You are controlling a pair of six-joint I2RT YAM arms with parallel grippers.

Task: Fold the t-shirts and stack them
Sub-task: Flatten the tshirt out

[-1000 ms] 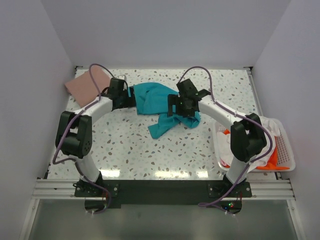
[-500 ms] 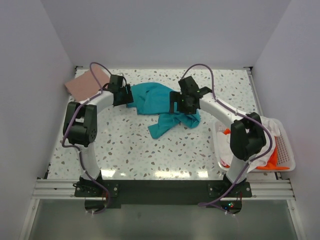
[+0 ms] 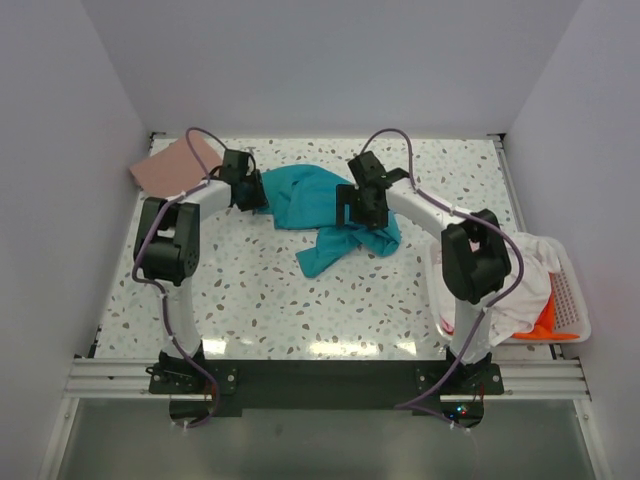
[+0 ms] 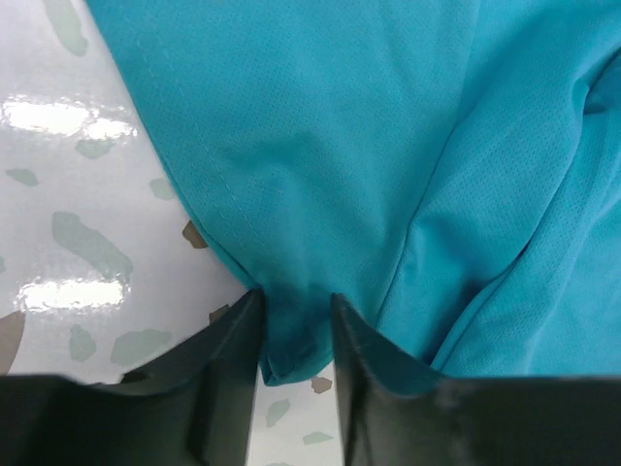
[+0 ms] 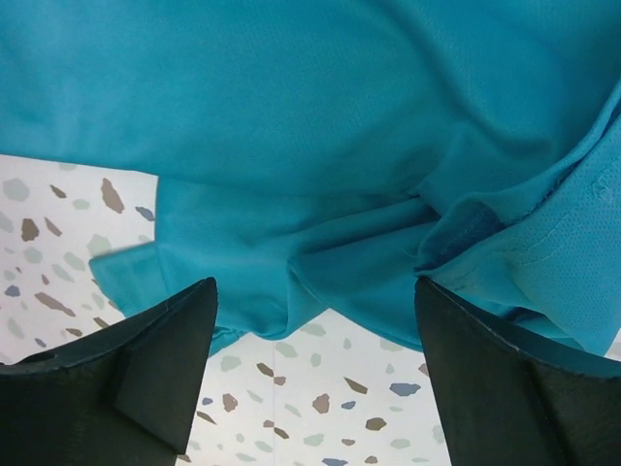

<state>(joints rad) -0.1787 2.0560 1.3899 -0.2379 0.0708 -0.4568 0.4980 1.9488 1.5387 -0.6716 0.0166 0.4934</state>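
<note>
At the far left corner of your speckled table (image 3: 250,290), a dusty pink t-shirt (image 3: 170,165) lies folded flat. Just to its right, your left gripper (image 3: 263,191) sits at the left edge of the teal t-shirt (image 3: 310,198). In the left wrist view, that gripper (image 4: 296,313) has its two dark fingers (image 4: 225,374) drawn narrow, closing around a small fold of the teal t-shirt's (image 4: 388,146) stitched hem between them.

The teal t-shirt lies crumpled across the middle of the table, with a twisted tail trailing toward you. Your right gripper (image 3: 363,212) hangs over its right side. In the right wrist view, this gripper (image 5: 315,296) stands wide, its fingers (image 5: 160,364) well apart with bunched teal cloth (image 5: 320,116) spread between and beyond them.

At the far right, a white slotted basket (image 3: 570,300) holds a white t-shirt (image 3: 532,268) heaped over an orange t-shirt (image 3: 547,323).
</note>
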